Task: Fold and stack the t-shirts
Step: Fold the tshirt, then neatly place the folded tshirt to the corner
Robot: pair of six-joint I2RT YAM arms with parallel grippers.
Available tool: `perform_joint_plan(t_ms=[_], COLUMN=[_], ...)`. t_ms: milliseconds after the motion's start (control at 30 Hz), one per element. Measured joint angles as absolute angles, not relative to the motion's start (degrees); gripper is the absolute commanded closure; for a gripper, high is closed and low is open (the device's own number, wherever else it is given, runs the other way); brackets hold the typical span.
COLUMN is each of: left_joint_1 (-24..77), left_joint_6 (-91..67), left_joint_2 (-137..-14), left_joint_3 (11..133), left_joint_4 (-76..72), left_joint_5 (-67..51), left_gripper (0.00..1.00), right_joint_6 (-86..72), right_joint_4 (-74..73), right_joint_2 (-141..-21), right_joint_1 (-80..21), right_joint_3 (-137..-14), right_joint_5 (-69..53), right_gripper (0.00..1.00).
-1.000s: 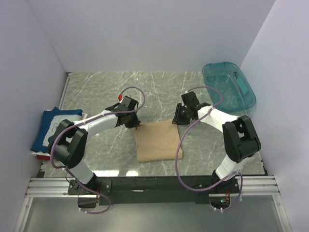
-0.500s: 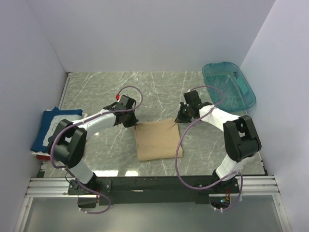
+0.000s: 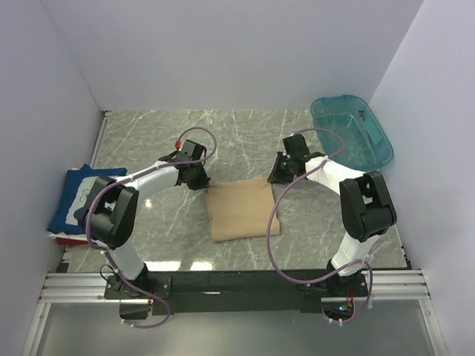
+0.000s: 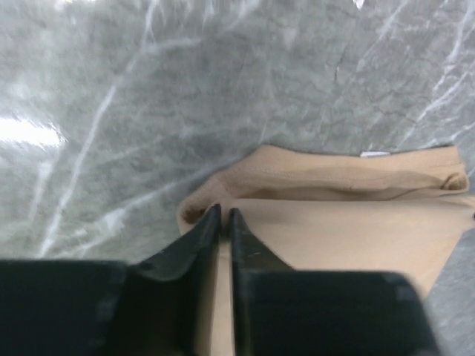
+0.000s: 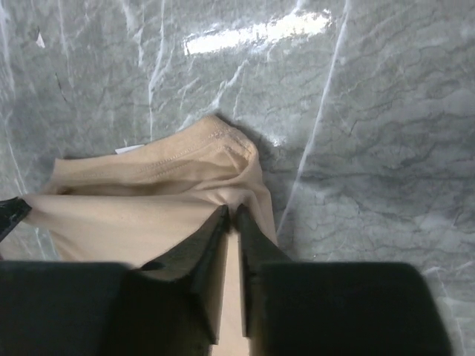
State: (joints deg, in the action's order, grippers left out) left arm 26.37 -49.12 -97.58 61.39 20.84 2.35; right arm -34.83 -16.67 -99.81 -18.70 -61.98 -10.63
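A folded tan t-shirt (image 3: 241,211) lies on the marble table in the middle. My left gripper (image 3: 200,182) is shut on its far left corner, with cloth pinched between the fingertips in the left wrist view (image 4: 224,213). My right gripper (image 3: 275,176) is shut on its far right corner, which also shows in the right wrist view (image 5: 231,211). The tan shirt fills the lower part of both wrist views (image 4: 334,222) (image 5: 133,208). A folded navy t-shirt (image 3: 78,194) with a white print lies at the left edge on top of a red one (image 3: 62,239).
A teal plastic tub (image 3: 352,133) stands at the far right corner. White walls close in the table on the left, back and right. The arms' purple cables loop above the shirt's two sides.
Both grippers have moved a little toward the far side while holding the tan shirt's far corners, and the shirt's far edge has shifted that way with them.
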Motion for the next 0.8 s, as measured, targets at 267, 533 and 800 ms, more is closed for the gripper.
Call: perform_joint_plan(t_ms=[267, 533, 800], left_joint_1=[24.34, 24.23, 24.84], left_joint_6=[-48.62, -48.73, -48.75], left_joint_2=[-95.90, -82.21, -77.82], left_joint_3=[63.57, 55.75, 43.55], left_joint_4=[22.98, 21.56, 19.35], left_joint_5=[2.70, -2.00, -8.99], left_gripper=[0.47, 0.39, 0.33], right_joint_6=[-33.50, -32.99, -33.01], right_joint_4=[-18.65, -18.52, -18.50], right_joint_2=[-97.49, -83.44, -81.84], right_joint_1=[-18.04, -19.97, -26.37], right_joint_3=[-62.08, -55.99, -51.09], right_joint_5=[-6.96, -5.19, -5.41], right_gripper=[0.61, 0.62, 0.63])
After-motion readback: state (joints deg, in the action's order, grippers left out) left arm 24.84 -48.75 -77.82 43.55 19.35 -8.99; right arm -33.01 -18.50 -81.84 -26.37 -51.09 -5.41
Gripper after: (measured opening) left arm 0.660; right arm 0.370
